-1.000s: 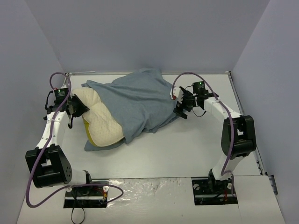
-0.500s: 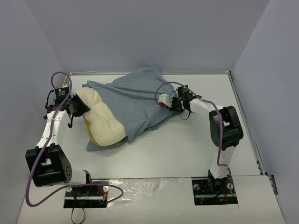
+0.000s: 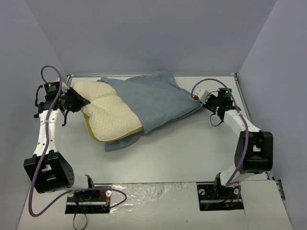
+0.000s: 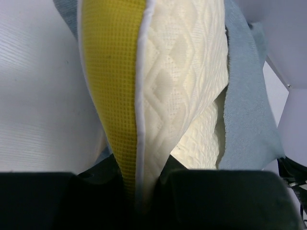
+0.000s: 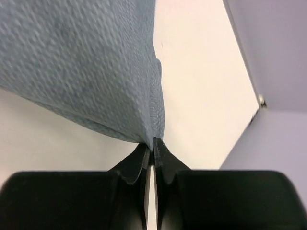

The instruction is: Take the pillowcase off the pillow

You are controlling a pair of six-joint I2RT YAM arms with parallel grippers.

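Note:
The cream quilted pillow [image 3: 108,112] lies at the left of the table, about half of it bare. My left gripper [image 3: 76,99] is shut on its left end. In the left wrist view the yellow mesh edge band [image 4: 110,72] and white piping run down between the jaws of the left gripper [image 4: 141,191]. The pillowcase [image 3: 153,98] shows its plain grey-blue side and covers the pillow's right part. It is stretched toward my right gripper [image 3: 199,96]. In the right wrist view the right gripper [image 5: 152,143] pinches a corner of the pillowcase [image 5: 86,62].
The white table [image 3: 192,143] is boxed in by pale grey walls at the left, back and right. A fold of the pillowcase [image 3: 120,143] sticks out under the pillow's near edge. Both arm bases are bolted at the near edge.
My right gripper shut on the pillowcase edge and pulled it right. The left arm lifted the pillow end. More of the pillow is uncovered.

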